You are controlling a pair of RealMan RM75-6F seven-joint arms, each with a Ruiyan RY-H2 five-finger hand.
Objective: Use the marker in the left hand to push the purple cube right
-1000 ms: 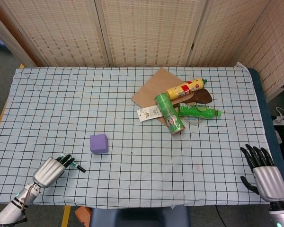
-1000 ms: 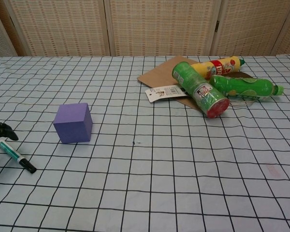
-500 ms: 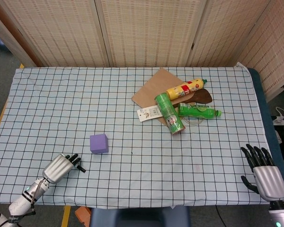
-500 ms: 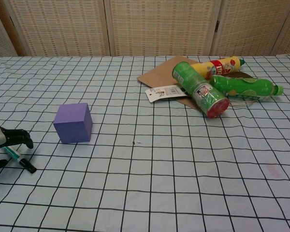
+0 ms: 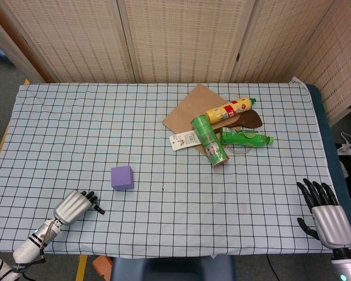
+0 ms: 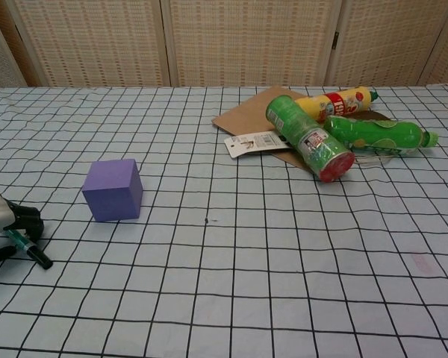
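The purple cube sits on the checked cloth, left of centre. My left hand is low at the front left, its fingers curled around a green marker whose black tip points right and toward the table's front edge. The tip lies a short way left of and in front of the cube, apart from it. My right hand hovers at the front right corner with fingers spread, holding nothing.
At the back right lies a pile: brown paper, a green can, a yellow bottle, a green bottle and a white tag. The table's front edge runs close under both hands.
My left hand moved right and down to the marker, then closed its fingers around it. The cube has not moved. My right hand stayed still.
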